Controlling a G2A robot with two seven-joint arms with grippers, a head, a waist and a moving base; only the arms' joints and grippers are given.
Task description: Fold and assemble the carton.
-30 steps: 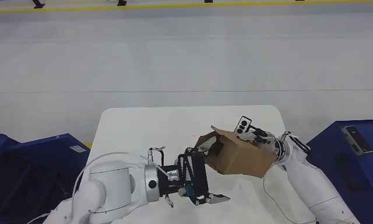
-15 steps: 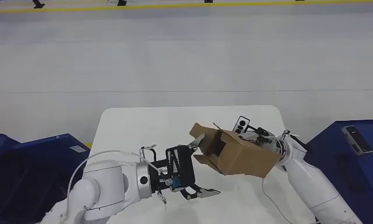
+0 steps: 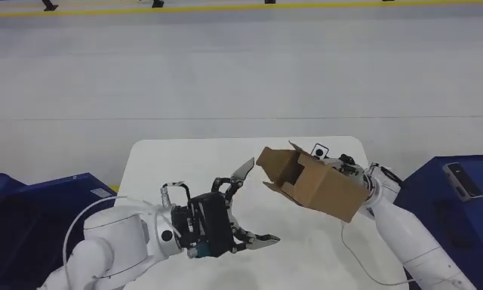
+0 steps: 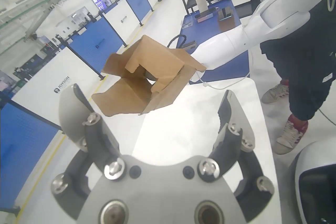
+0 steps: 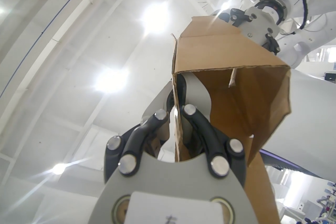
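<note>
The right gripper [image 5: 178, 114] is clamped on one wall of the carton [image 3: 317, 186], holding it aloft over the right edge of the table [image 3: 173, 161]. The left gripper [image 3: 256, 205] hangs spread wide and empty, facing the splayed end flaps. Flap-folding seems the step in hand; next, a flap needs pressing inward.

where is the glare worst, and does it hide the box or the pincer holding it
Right wrist view: ceiling lamps flare in streaks beside the box, yet the right pincer shut on its wall stays visible. Left wrist view: the table shines white near the box. Top view: even light, no glare.
</note>
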